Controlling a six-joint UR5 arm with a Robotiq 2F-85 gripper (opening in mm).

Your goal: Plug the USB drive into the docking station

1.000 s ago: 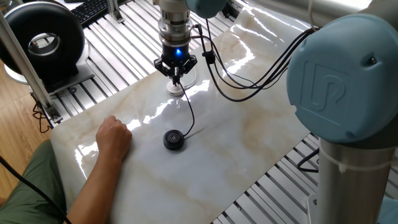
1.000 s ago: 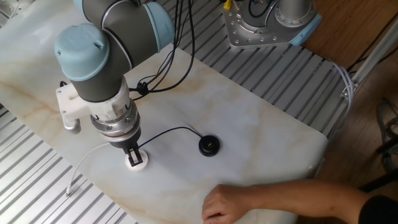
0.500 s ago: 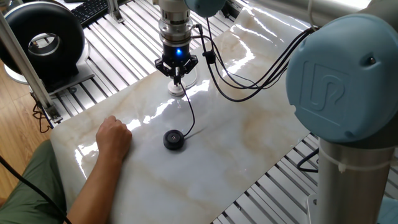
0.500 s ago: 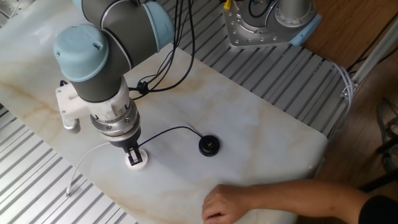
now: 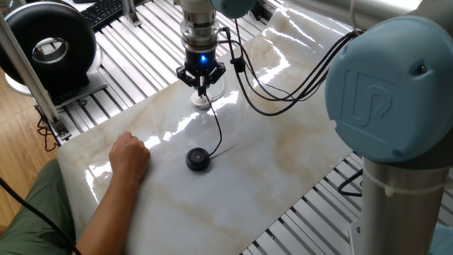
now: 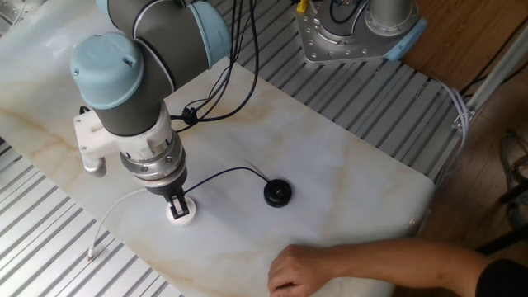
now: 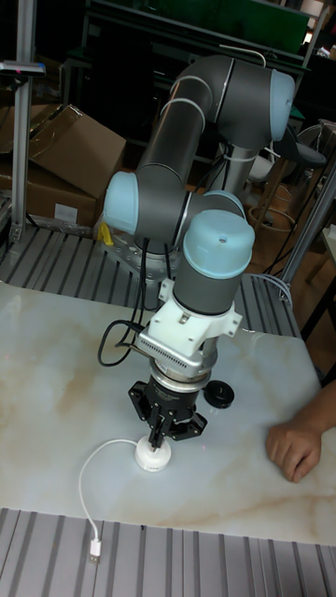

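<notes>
The docking station (image 5: 202, 103) is a small white disc on the marble table, also seen as the disc (image 6: 185, 217) and disc (image 7: 151, 457). My gripper (image 5: 202, 91) points straight down right on top of it, fingers drawn together. The USB drive's plug is pinched between the fingertips (image 6: 175, 203) and mostly hidden by them. Its thin black cable (image 5: 216, 127) runs from the gripper to the flat black puck (image 5: 198, 159), which lies on the table as the puck (image 6: 277, 194). In the tall view the gripper (image 7: 157, 437) touches the disc's top.
A person's hand (image 5: 129, 157) rests on the table near the black puck, also the hand (image 7: 294, 448). The dock's white cord (image 7: 89, 485) loops toward the table edge. A black fan (image 5: 49, 46) stands off the table. Robot cables (image 5: 283, 78) hang over the table's far side.
</notes>
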